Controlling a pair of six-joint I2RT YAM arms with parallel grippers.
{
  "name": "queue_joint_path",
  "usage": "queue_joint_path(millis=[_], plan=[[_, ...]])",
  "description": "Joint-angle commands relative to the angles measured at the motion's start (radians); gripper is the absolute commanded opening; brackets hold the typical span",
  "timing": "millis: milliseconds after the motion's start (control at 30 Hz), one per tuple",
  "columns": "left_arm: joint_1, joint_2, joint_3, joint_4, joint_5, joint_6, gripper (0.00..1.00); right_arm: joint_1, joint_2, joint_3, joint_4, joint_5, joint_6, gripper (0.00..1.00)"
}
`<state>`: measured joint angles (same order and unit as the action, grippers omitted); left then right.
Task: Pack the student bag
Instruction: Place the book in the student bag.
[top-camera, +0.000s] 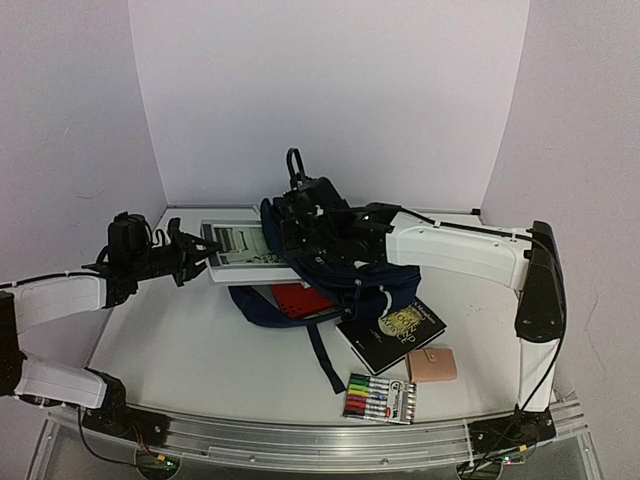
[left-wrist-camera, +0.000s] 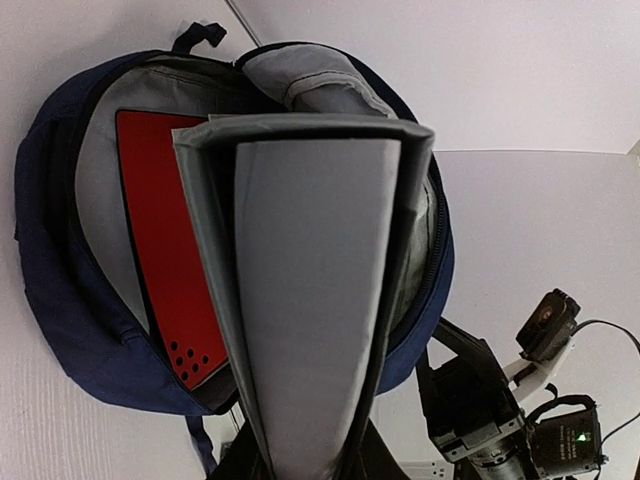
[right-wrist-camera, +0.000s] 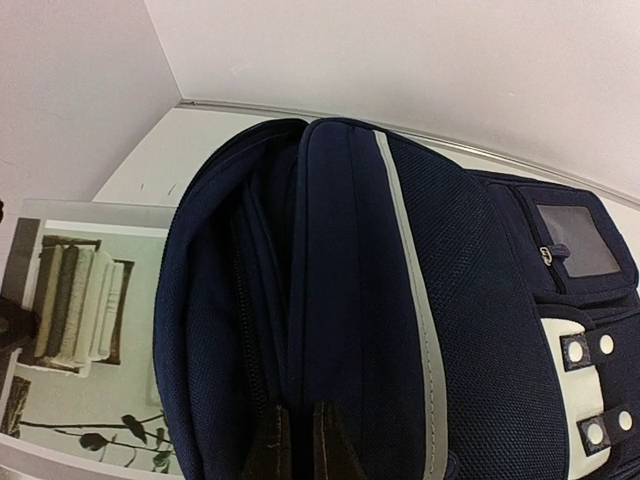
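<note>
The student bag (top-camera: 372, 286) is laid at the table's centre, its mouth turned to 9 o'clock, its upper edge pinched by the right gripper (right-wrist-camera: 300, 452). At 9 o'clock a picture book (top-camera: 240, 248) is clamped by the left gripper (top-camera: 203, 252), its far end at the mouth; a flat red item (left-wrist-camera: 160, 250) is seen inside.

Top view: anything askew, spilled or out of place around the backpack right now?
Nothing spilled or damaged. The grey hardcover book in the left hand has only its far edge in the navy-blue fabric backpack, beside a flat red item already inside. The right hand pinches the opening's rim.
</note>
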<state>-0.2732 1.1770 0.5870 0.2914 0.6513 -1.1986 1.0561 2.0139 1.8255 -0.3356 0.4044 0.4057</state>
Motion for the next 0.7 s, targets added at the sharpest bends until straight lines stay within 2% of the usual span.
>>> queue_joint_path(millis=[0, 200, 533, 667], plan=[[-0.055, 0.083, 0.103, 0.16, -0.019, 0.018, 0.19, 0.005, -0.099, 0.021, 0.123, -0.009, 0.012, 0.0], [-0.1, 0.216, 0.161, 0.306, -0.065, 0.004, 0.18, 0.005, -0.094, 0.026, 0.122, -0.042, 0.011, 0.0], [-0.208, 0.51, 0.361, 0.299, -0.13, 0.087, 0.19, 0.005, -0.07, 0.035, 0.123, -0.072, 0.013, 0.0], [-0.235, 0.616, 0.459, 0.237, -0.142, 0.125, 0.22, 0.006, -0.059, 0.042, 0.123, -0.088, 0.013, 0.0]])
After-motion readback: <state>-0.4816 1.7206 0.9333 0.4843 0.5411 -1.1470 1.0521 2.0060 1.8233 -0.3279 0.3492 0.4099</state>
